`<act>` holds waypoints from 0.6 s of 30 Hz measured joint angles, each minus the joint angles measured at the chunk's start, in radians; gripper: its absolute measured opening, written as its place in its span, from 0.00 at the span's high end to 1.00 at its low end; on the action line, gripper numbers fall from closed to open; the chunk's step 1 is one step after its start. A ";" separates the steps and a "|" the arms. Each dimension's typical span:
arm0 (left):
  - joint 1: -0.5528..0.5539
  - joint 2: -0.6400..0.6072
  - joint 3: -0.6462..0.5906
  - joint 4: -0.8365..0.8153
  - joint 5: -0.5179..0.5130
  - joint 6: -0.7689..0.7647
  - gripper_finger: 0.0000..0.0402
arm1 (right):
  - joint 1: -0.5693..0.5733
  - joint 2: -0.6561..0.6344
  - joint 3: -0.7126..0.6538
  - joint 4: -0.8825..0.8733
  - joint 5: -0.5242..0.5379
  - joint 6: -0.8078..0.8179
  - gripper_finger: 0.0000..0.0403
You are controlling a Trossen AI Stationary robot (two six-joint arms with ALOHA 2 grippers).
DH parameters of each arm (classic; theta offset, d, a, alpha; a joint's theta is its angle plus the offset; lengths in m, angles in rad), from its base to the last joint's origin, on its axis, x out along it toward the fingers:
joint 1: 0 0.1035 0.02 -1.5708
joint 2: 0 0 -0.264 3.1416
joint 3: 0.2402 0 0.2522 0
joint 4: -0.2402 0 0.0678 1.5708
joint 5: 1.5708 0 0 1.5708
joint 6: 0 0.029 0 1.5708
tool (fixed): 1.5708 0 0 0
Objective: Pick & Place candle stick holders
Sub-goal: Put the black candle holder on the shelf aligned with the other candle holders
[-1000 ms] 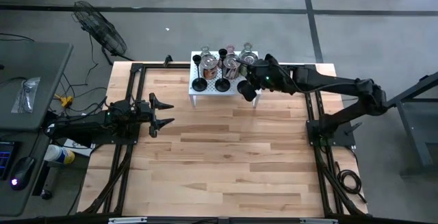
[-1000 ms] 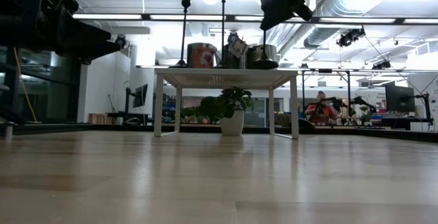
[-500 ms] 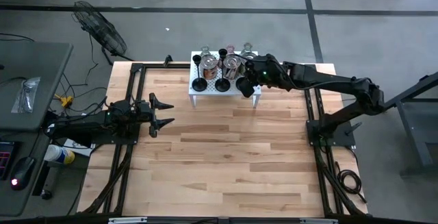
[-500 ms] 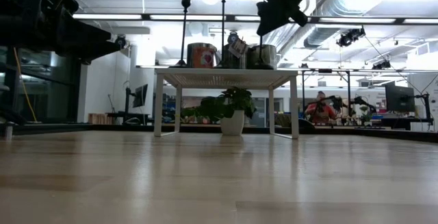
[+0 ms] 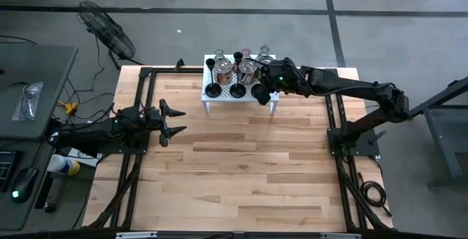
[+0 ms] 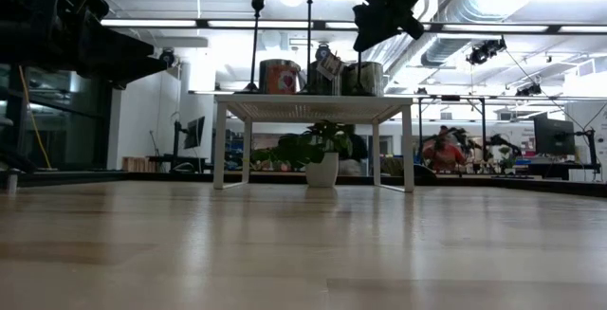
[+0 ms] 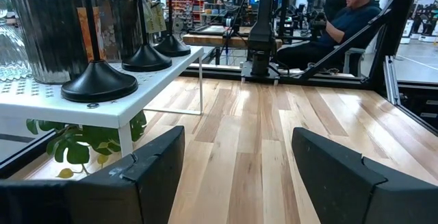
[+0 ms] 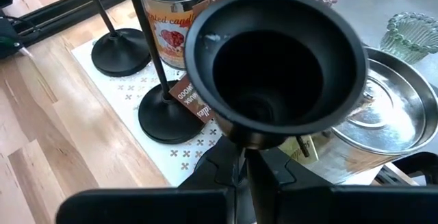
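High view: the right gripper is reaching over the near right corner of the white rack, where the holders are crowded; two black bases are standing just beside it, and the silvery tins just beyond. The left gripper is waiting well apart over the bare table, its fingers spread and holding nothing.

Low view: the right gripper is hanging above the rack's right end, with a thin black stem running down from it to the rack top. Two taller black holders are standing to its side.

Left wrist view: three black bases are sitting in a row along the rack edge, ahead of the open fingers.

Right wrist view: the fingers are pressed together on the stem of a black holder, whose cup is filling the view just above them.

The step in hand looks like the place, holder set down. Next it calls for letting go of the holder, clearing the neighbouring stems and tins while backing away.
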 joint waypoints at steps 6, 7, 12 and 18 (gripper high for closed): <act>0.000 0.000 0.000 0.000 0.000 0.000 0.34 | -0.015 0.005 0.000 0.003 -0.005 0.000 0.99; 0.000 0.000 0.000 0.000 0.000 0.000 0.34 | -0.018 0.007 0.000 0.003 -0.005 0.000 0.99; 0.000 0.000 0.000 0.000 0.000 0.000 0.34 | -0.019 0.008 0.000 0.004 -0.003 0.000 0.99; 0.000 0.000 0.000 0.000 0.000 0.000 0.34 | -0.019 0.009 0.000 0.003 -0.003 0.000 0.95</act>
